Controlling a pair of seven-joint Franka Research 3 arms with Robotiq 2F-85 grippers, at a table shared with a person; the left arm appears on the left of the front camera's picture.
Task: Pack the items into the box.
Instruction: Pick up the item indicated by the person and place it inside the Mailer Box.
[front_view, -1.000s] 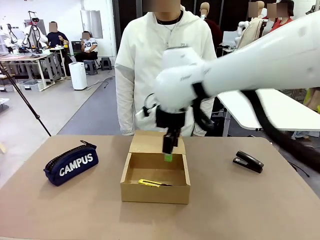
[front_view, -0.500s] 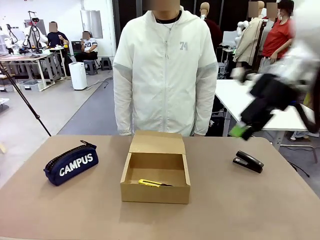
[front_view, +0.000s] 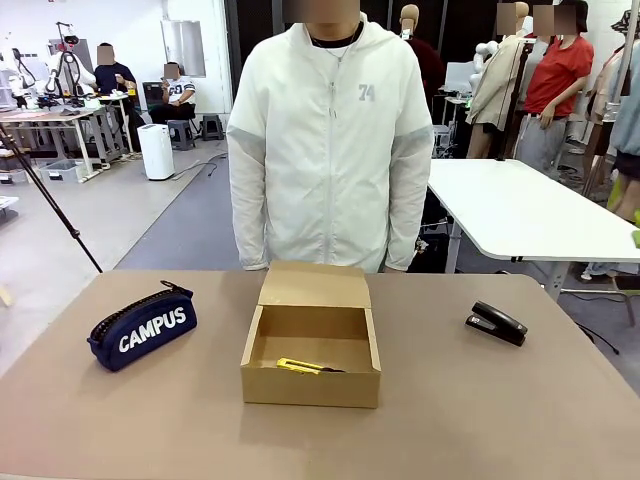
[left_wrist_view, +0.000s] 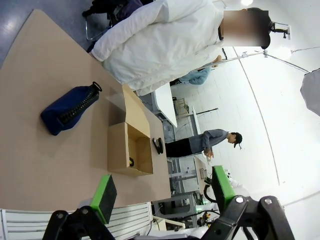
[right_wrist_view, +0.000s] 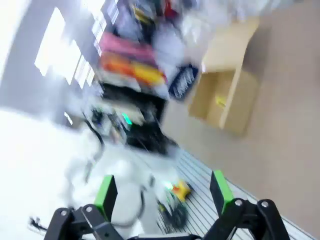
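The open brown box (front_view: 262, 380) sits mid-table with its flap (front_view: 314, 285) laid back toward the person. The yellow-and-black utility knife (front_view: 303, 366) lies on its floor. The navy CAMPUS pouch (front_view: 142, 326) rests on the table to the left, and the black stapler (front_view: 496, 322) to the right. High off the table, my left gripper (left_wrist_view: 163, 192) is open and holds nothing; far beyond it are the pouch (left_wrist_view: 67, 110), box (left_wrist_view: 120, 150) and stapler (left_wrist_view: 158, 145). In a blurred picture my right gripper (right_wrist_view: 163, 192) is open and holds nothing, with the box (right_wrist_view: 235, 107) and pouch (right_wrist_view: 182, 81) far off.
A person in a white jacket (front_view: 330, 150) stands at the table's far edge, arms hanging down. A white table (front_view: 520, 215) stands behind on the right. Bare brown tabletop (front_view: 470, 410) surrounds the box.
My right arm has lifted from over the box, swung away to the right and left the front view. The knife stays in the box; pouch and stapler have not moved.
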